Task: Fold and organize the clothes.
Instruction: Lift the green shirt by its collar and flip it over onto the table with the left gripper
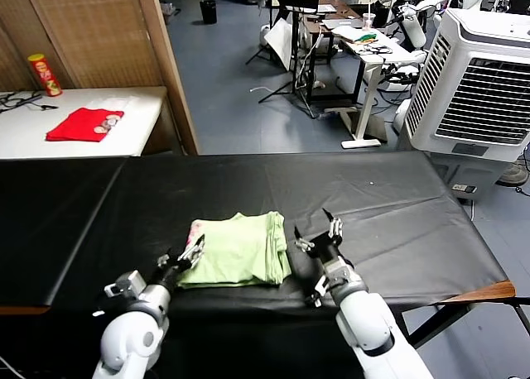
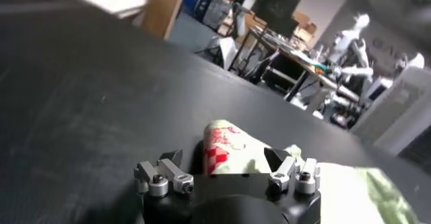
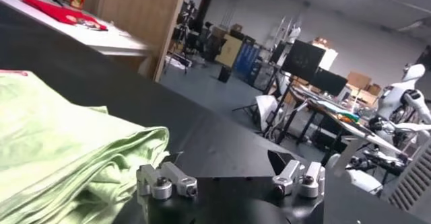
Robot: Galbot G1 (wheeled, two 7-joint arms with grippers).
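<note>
The folded T-shirt [image 1: 238, 250], lengthwise left to right, is flanked by the open left gripper [image 1: 187, 255] and open right gripper [image 1: 315, 232], the left nearer.

Both arms low, forward; left hand [image 1: 189, 251] open, right hand [image 1: 317, 230] open, well apart

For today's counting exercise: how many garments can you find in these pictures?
2. A green T-shirt lies folded on the black table between both claws; a red garment lies on the white table behind. None seems hidden.
</note>
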